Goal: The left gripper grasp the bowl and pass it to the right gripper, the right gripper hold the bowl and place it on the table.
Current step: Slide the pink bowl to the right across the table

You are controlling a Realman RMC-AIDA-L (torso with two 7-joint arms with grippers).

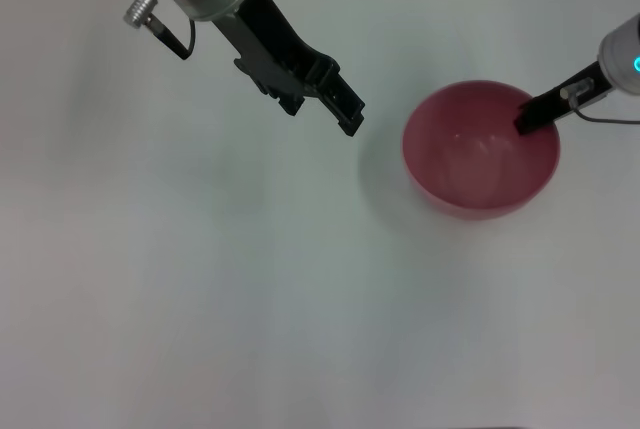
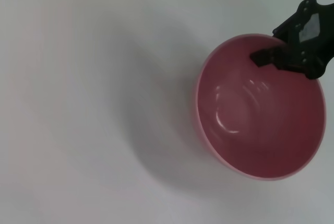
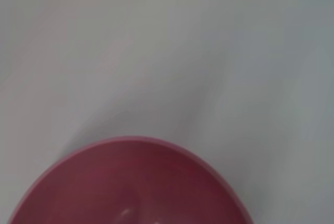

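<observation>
You see the left gripper [image 1: 350, 114] as a long black body with blocky, stepped edges, ending in narrow black fingers. Its arm is silver-grey, with a green glowing ring on the round wrist part, a ribbed metal knob at the side, and a thin black cable looping below it. The right gripper [image 1: 524, 121] is slimmer and black, with a small pale clear part on its body; in the left wrist view [image 2: 261, 57] it shows a grey window. Its arm is light grey, with a cyan light at the edge and a thin dark cable.
</observation>
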